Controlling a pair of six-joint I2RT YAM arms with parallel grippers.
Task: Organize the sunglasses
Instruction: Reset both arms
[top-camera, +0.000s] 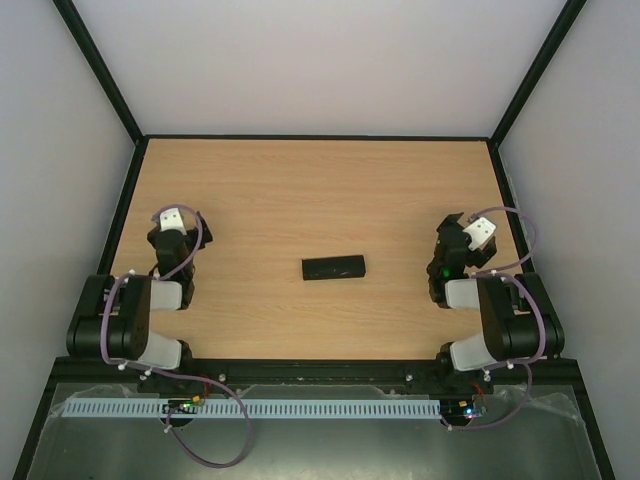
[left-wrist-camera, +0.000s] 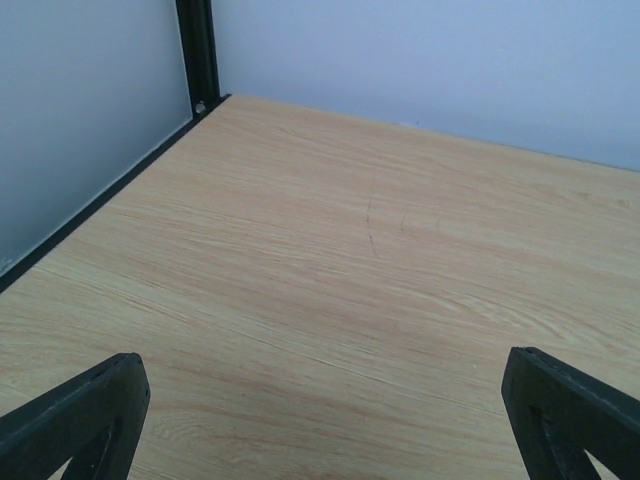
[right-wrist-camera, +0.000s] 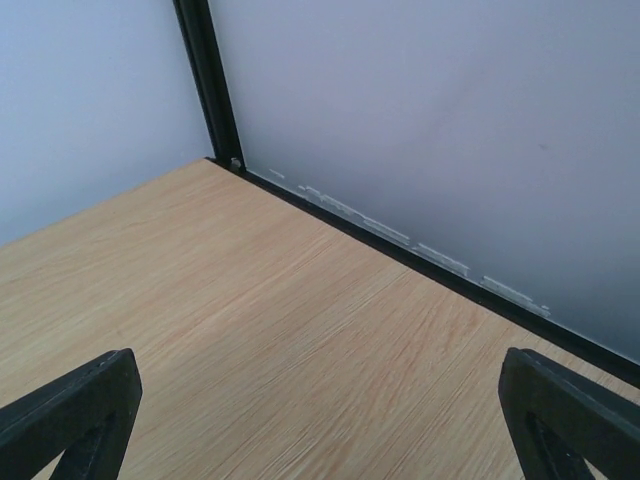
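Left gripper (left-wrist-camera: 320, 405): black fingers spread wide and holding nothing, poised over the light wood-grain tabletop (top-camera: 300, 190) near the left wall. Right gripper (right-wrist-camera: 318, 400): likewise spread wide and holding nothing, near the right wall. A black oblong case (top-camera: 334, 268) lies flat at mid-table between the two arms, well apart from both. The sunglasses show in no view, so their location cannot be told.

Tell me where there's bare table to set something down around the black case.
The whole far half of the table, beyond the black case, is bare wood. Wide bare strips also lie between the case and the left arm, and between the case and the right arm. Only the two near corners are crowded, each taken up by an arm.
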